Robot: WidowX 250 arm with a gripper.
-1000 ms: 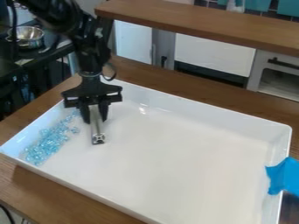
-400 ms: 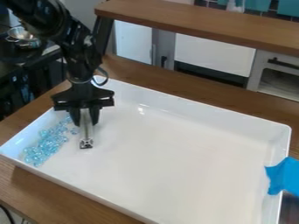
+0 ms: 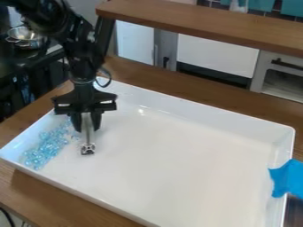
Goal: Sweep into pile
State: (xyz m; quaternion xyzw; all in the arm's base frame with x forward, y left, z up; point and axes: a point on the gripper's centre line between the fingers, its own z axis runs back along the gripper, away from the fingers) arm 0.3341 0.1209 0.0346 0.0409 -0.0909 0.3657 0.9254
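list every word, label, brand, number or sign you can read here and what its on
No readable text: none on the white tray, the blue tape, the metal tool or the gripper.
Pale patch on the black arm: too small to tell whether it is print.

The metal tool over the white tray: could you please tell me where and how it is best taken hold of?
I'd pinch the metal tool by its upper end, coming from above with a finger on either side, as the end effector has it. Its long, narrow shape hanging downward suits that, and the lower end stays free for sweeping the beads.
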